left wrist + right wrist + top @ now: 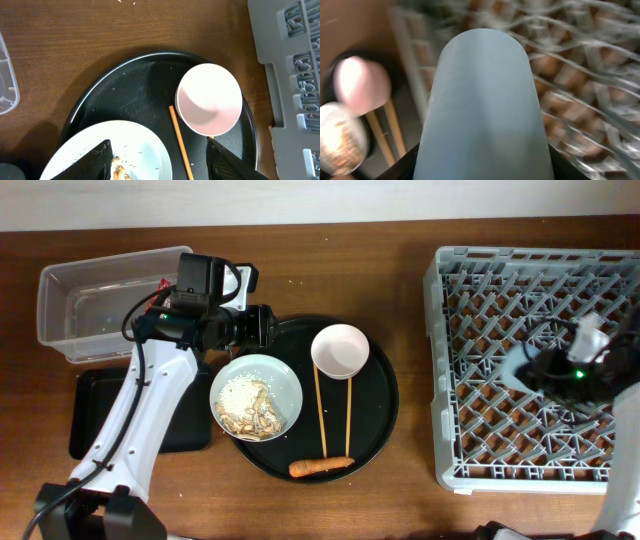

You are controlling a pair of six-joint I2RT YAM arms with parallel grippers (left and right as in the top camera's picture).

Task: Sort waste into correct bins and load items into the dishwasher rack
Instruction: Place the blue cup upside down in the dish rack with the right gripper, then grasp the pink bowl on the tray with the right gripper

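My left gripper (255, 328) (160, 162) is open and empty, just above the white plate (256, 397) (145, 145) that holds beige food scraps with rice (250, 408). The white bowl with a pink outside (340, 350) (209, 99), two chopsticks (320, 410) and the orange carrot (320, 467) lie on the round black tray (385, 395). My right gripper (545, 370) (480, 170) is shut on the light-blue cup (482, 100) above the grey dishwasher rack (470, 330). The wrapper and tissue do not show clearly.
The clear tub (100, 300) stands at the far left, with the shallow black rectangular tray (100, 415) in front of it, partly under my left arm. The rack's left edge (280, 75) lies close to the round tray.
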